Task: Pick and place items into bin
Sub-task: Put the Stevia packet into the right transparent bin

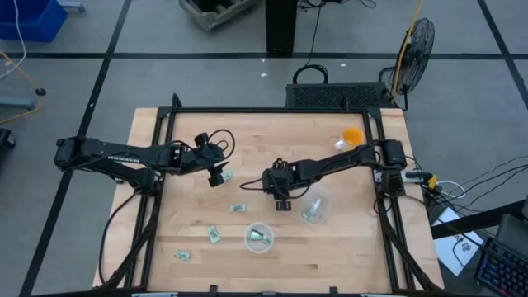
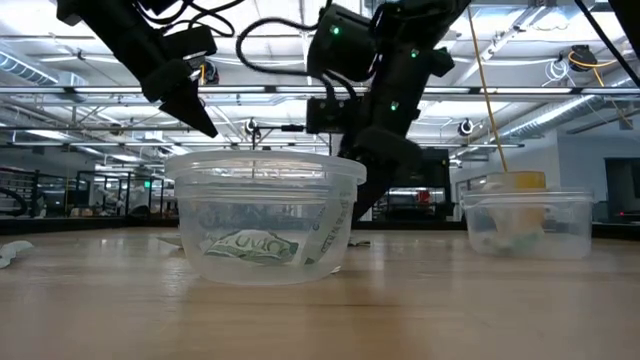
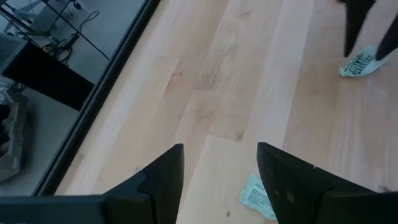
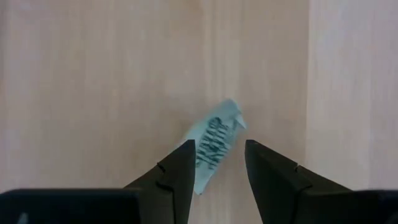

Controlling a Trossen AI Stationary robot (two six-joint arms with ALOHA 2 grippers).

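Several small green-and-white wrapped packets lie flat on the wooden table. My right gripper (image 1: 261,183) is open and hangs over one packet (image 1: 247,186). In the right wrist view that packet (image 4: 214,146) lies between and just ahead of the fingertips (image 4: 214,158). My left gripper (image 1: 217,172) is open above the table, and another packet (image 3: 258,198) lies by its tips. More loose packets (image 1: 238,207) (image 1: 214,234) (image 1: 182,256) lie nearer the near edge. Two clear round cups (image 1: 260,238) (image 1: 313,206) each hold a packet (image 2: 250,245).
An orange cup (image 1: 352,136) stands near the far right corner, and the low view shows it behind the right clear cup (image 2: 525,225). A black frame rail (image 1: 272,110) runs round the table. Bare wood lies between the two grippers and the far rail.
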